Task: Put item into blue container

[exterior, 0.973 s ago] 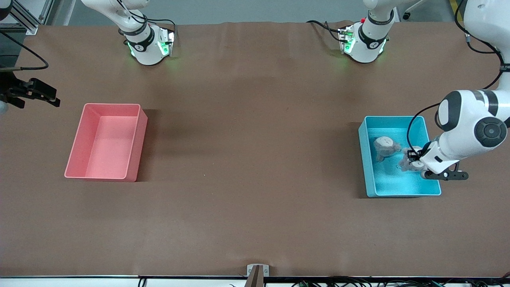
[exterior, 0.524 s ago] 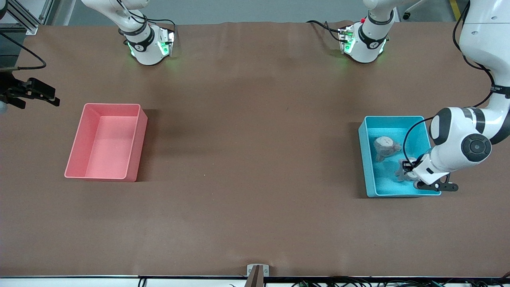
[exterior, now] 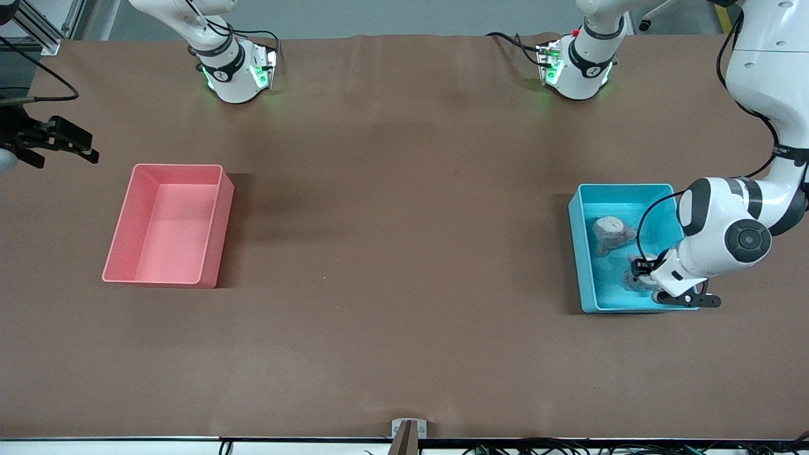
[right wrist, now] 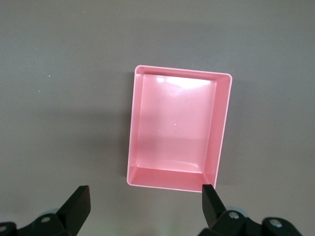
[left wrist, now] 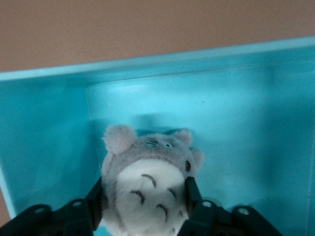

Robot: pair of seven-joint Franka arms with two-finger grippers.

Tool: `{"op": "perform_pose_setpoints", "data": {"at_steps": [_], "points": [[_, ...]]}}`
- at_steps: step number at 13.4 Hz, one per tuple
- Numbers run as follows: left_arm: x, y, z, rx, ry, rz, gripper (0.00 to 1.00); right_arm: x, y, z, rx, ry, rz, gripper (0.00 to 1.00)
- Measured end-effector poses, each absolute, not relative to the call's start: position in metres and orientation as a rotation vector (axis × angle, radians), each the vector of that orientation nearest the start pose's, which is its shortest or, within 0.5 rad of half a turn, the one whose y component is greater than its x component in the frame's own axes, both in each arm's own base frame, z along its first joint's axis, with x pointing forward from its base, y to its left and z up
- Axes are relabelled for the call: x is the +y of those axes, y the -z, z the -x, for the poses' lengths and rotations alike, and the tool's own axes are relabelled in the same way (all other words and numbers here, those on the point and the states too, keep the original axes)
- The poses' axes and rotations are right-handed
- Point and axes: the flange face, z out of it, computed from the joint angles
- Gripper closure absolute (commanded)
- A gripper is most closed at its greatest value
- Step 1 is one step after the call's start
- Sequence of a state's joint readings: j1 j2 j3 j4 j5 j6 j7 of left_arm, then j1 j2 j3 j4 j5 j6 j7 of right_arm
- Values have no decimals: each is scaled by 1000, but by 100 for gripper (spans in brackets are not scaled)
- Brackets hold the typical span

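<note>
The blue container (exterior: 576,253) stands toward the left arm's end of the table. Inside it lie two grey plush toys. One toy (exterior: 610,232) rests by the container's wall that faces the pink bin. The other toy (exterior: 632,279) sits at the corner nearest the front camera, white belly up (left wrist: 147,162), on the container's floor (left wrist: 246,128). My left gripper (exterior: 639,273) reaches down into the container, and its open fingers (left wrist: 143,189) flank this toy on both sides. My right gripper (exterior: 88,155) waits open above the table's edge at the right arm's end, with nothing between its fingers (right wrist: 144,191).
A pink bin (exterior: 218,221) with nothing in it stands toward the right arm's end of the table; it fills the middle of the right wrist view (right wrist: 172,179). Brown table surface (exterior: 404,253) stretches between the two bins.
The left gripper carried the plush toy down toward the container's near corner, then its fingers spread apart off the toy. The right arm barely shifted.
</note>
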State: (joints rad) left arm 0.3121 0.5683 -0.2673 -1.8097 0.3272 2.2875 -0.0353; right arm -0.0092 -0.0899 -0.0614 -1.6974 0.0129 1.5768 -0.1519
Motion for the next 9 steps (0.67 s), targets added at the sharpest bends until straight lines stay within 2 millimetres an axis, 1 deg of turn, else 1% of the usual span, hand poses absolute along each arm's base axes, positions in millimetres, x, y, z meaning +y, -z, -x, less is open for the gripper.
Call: {"op": "perform_pose_setpoints", "data": {"at_steps": [2, 3, 4, 6, 9], "points": [[45, -249, -646, 166, -74, 3033, 0, -32, -614, -524, -144, -41, 3126, 0], [44, -262, -645, 166, -97, 3022, 0, -32, -614, -525, -145, -38, 3128, 0], [41, -282, -642, 163, -119, 3013, 0, -32, -615, -525, -145, -27, 3130, 0], [32, -326, -637, 120, -131, 3031, 0, -33, -616, -526, -145, -11, 3132, 0], [31, -389, -622, 37, -122, 3067, 0, -34, -616, -527, -142, -3, 3133, 0]]}}
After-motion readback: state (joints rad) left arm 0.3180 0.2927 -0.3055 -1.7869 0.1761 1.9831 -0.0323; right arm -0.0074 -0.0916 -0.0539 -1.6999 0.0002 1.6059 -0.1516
